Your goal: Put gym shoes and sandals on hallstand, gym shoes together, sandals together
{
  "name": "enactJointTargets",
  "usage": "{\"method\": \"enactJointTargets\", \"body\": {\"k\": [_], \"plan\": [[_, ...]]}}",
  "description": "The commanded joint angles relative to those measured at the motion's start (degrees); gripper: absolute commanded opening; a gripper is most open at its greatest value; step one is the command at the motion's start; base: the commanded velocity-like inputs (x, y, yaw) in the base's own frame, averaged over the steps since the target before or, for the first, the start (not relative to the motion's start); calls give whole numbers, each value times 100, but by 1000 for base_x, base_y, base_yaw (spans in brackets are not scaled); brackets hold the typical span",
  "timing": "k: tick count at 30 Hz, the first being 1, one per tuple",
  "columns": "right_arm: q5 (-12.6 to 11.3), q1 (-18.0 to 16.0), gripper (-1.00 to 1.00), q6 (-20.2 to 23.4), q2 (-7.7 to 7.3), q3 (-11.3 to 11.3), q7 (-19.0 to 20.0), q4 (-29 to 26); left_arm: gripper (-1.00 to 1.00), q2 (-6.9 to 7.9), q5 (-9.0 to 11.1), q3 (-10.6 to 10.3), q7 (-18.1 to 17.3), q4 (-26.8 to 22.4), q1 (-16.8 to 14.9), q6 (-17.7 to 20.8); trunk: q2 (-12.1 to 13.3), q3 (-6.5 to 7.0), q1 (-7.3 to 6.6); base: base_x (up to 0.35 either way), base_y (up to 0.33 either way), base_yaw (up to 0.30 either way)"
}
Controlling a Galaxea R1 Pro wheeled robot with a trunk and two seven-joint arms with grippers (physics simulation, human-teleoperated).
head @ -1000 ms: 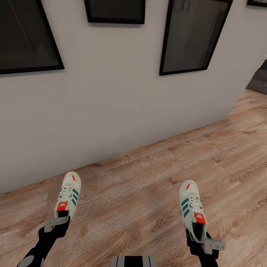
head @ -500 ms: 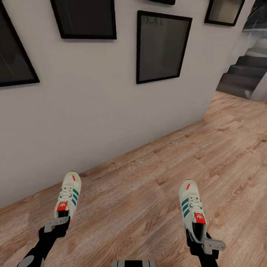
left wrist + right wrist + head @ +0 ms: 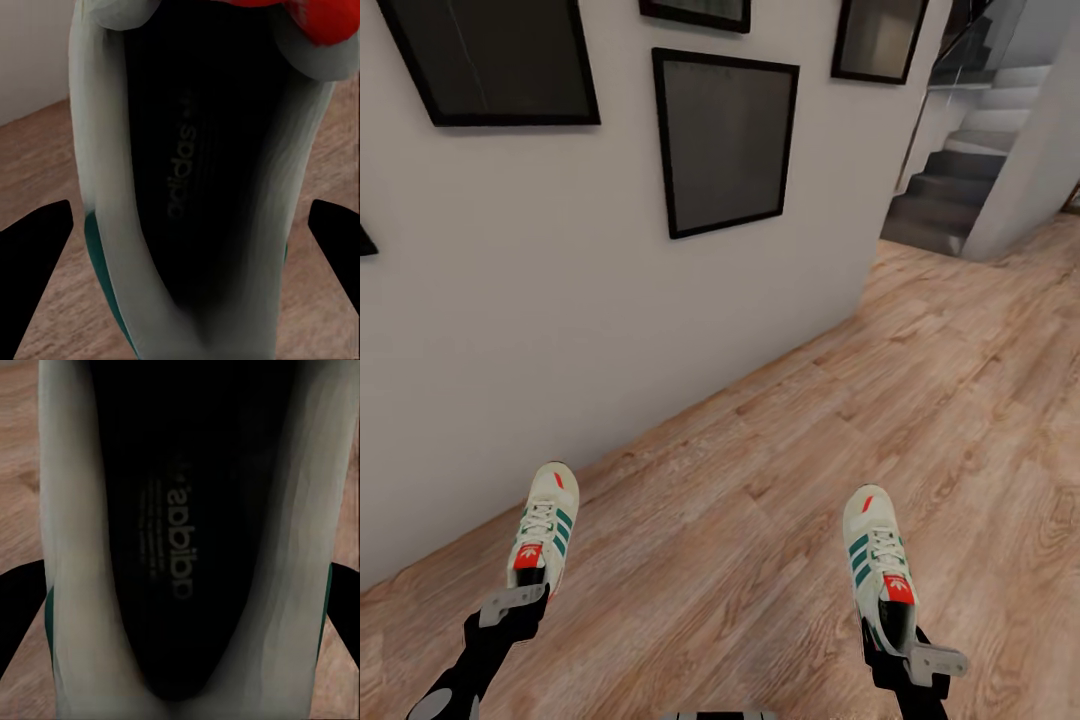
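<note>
One gym shoe (image 3: 543, 530) is held at its heel by the left gripper (image 3: 512, 606), closed on it; the other gym shoe (image 3: 880, 565) is clamped likewise by the right gripper (image 3: 913, 655); both are carried above the corridor floor (image 3: 760, 520), near a picture-hung wall (image 3: 560, 300).

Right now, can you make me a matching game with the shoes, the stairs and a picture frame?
Things:
1. left shoe
2. right shoe
3. stairs
4. frame

Places:
A. hanging on the wall
B. held by the right gripper
C. far off at the right, past the wall's end
D. held by the left gripper

Pairs: 1-D, 2-B, 3-C, 4-A
</note>
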Motion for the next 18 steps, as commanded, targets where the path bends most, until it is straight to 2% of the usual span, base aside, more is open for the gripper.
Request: {"method": "enactJointTargets", "body": {"k": [1, 18], "plan": [[55, -5, -100, -15, 8, -27, 10, 2, -100, -6, -59, 29, -41, -3, -6, -37, 40, 15, -24, 0, 0, -295], [55, -5, -100, -15, 8, -29, 10, 81, -100, -14, -59, 27, -54, -3, -2, -37, 722, 320, -397, 0, 0, -296]]}}
